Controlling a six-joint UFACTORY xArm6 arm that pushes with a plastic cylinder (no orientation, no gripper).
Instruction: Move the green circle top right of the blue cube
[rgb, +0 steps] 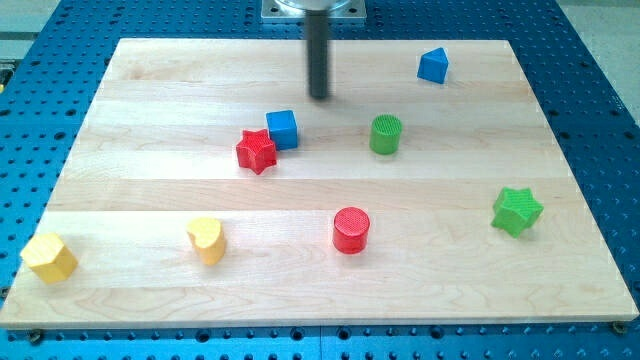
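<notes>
A: On the pale wooden surface (150, 200), where do we stand with our tip (319, 97)?

B: Our tip sits near the view's top, just above and to the right of the blue plastic cube (283, 129), apart from it. We carry no hand at all, only the dark rod, so there is nothing to spread or press together.

A: And the green ribbed circle (386, 134)?

B: It stands to the right of the blue cube, roughly level with it, well clear of our tip. A red star-shaped block (256, 151) touches the cube's lower left.

A: So how much is done?

B: By our judgement, part of it: the circle is already on the cube's right side, but not yet above it. What remains is a push leftward, and perhaps a little toward the view's top.

A: Which means getting below the circle first?

B: No, to the right of it; our tip is on the wrong side for that push.
</notes>
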